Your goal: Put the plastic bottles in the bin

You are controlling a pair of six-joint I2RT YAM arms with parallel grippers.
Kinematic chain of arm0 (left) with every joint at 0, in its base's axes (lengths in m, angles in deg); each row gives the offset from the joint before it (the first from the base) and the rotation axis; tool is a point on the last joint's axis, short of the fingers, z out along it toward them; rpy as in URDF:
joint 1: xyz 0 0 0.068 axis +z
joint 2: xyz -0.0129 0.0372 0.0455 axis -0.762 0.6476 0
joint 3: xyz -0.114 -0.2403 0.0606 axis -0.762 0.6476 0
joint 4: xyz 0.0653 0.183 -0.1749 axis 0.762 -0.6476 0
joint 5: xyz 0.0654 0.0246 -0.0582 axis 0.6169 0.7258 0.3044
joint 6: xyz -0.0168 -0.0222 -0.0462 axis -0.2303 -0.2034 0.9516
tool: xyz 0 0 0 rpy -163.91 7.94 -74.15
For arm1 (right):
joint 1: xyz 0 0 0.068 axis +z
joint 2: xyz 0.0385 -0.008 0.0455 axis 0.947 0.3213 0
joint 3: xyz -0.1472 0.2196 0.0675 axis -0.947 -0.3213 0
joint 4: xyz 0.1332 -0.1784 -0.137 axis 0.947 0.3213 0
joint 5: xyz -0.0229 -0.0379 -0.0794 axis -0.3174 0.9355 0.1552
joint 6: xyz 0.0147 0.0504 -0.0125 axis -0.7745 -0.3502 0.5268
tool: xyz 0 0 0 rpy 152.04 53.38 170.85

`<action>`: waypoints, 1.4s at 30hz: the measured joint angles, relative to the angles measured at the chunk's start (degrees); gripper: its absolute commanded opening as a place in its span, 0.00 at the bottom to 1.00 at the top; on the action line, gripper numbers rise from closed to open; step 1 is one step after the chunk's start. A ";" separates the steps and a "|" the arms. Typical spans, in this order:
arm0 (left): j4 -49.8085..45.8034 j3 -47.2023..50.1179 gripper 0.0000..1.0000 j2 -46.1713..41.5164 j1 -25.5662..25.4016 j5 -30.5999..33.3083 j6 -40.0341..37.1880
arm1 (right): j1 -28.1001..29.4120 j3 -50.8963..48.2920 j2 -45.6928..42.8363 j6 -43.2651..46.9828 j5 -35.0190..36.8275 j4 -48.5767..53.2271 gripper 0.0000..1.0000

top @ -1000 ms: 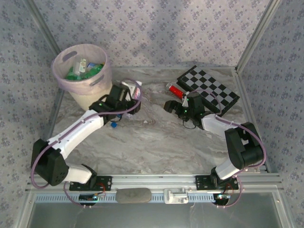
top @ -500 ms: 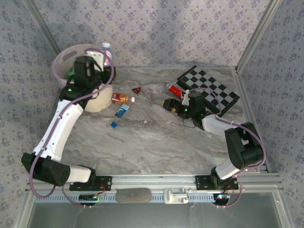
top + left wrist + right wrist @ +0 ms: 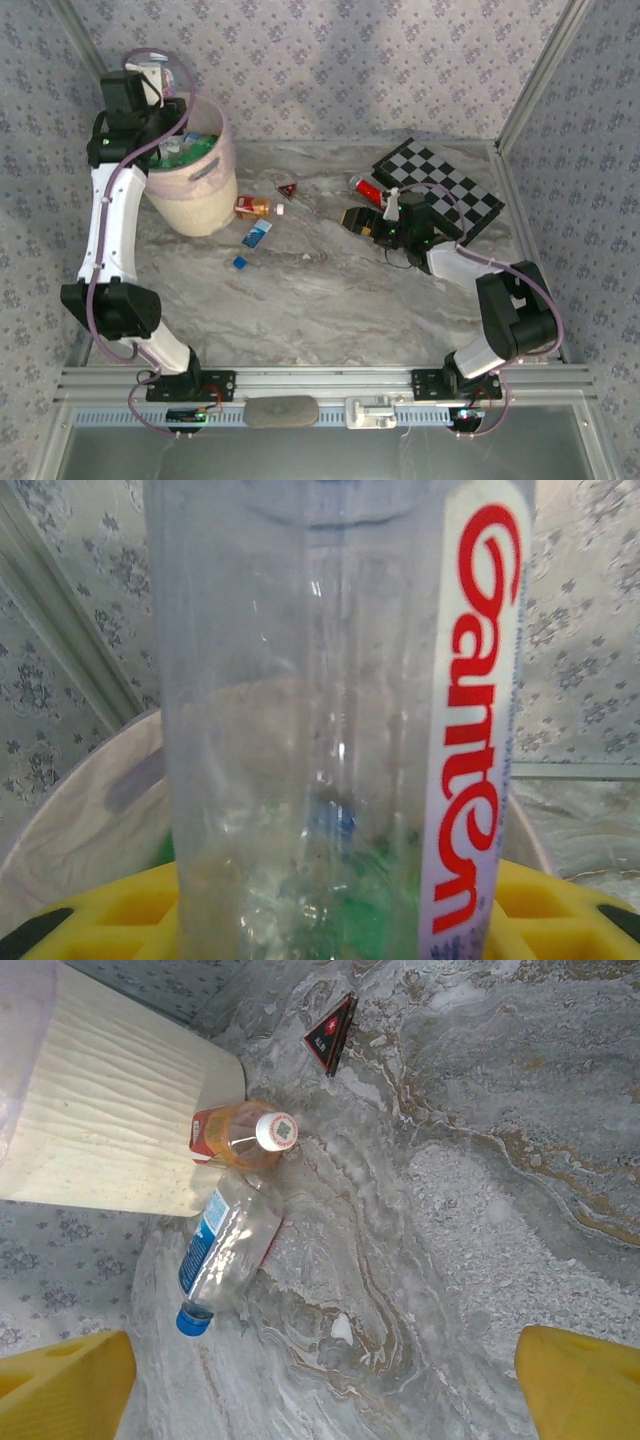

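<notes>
My left gripper [image 3: 152, 82] is raised above the far rim of the pale pink bin [image 3: 212, 172], opening around a clear plastic bottle [image 3: 320, 710] with a white label in red lettering. Its yellow fingers [image 3: 90, 920] flank the bottle, and green bottles [image 3: 190, 150] lie in the bin below. On the table beside the bin lie a red-labelled bottle of orange liquid [image 3: 255, 207] [image 3: 240, 1138] and a clear bottle with a blue label and blue cap [image 3: 254, 238] [image 3: 225, 1250]. My right gripper [image 3: 356, 218] [image 3: 320, 1390] hangs open over bare marble, well right of them.
A small red-and-black triangle [image 3: 288, 190] [image 3: 333, 1030] lies right of the bin. A red can [image 3: 369, 187] and a chessboard [image 3: 445, 190] sit at the back right, behind my right arm. The bin's cream side [image 3: 110, 1130] touches the orange bottle.
My left arm lifted the clear bottle higher and swung it up and left, over the bin. The right arm has barely moved.
</notes>
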 measured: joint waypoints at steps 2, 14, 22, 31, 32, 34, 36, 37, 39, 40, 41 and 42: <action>-1.05 -1.07 0.49 1.62 0.11 -0.39 -0.20 | 0.02 0.02 -0.46 0.28 0.02 0.26 0.99; -7.58 -3.67 0.59 8.24 0.11 -1.42 0.37 | 0.02 0.02 -2.25 1.62 0.31 3.39 0.99; -9.49 -3.67 1.00 8.26 0.11 -2.25 2.47 | 0.17 0.02 -2.25 1.70 0.68 3.48 0.99; -8.39 -2.29 1.00 0.85 -0.13 -5.14 5.46 | 0.74 0.02 -2.23 1.70 0.90 3.48 0.99; -7.74 -1.49 1.00 -0.57 -0.28 -5.53 5.92 | 0.83 0.02 -2.21 1.70 0.90 3.48 0.99; -5.99 1.73 1.00 -4.44 -1.20 -6.45 6.86 | 1.01 0.04 -2.05 1.68 0.87 3.45 0.99; -4.22 5.49 1.00 -7.96 -2.93 -7.06 7.52 | 1.20 0.28 -1.51 1.68 0.87 3.45 0.99; -3.15 7.69 1.00 -9.64 -4.00 -7.30 7.98 | 1.33 0.48 -1.14 1.68 0.87 3.43 0.99; -0.92 12.46 1.00 -12.63 -6.19 -7.87 8.70 | 1.51 0.70 -0.48 1.66 0.87 3.45 0.99; 0.33 15.54 1.00 -14.23 -7.45 -7.98 9.16 | 1.70 0.83 -0.20 1.66 0.87 3.45 0.99; 1.49 18.40 1.00 -15.58 -8.55 -8.15 9.53 | 1.81 1.03 0.09 1.66 0.87 3.45 0.99; 2.47 21.44 1.00 -16.94 -9.75 -8.31 9.88 | 2.01 1.38 0.48 1.66 0.87 3.45 0.99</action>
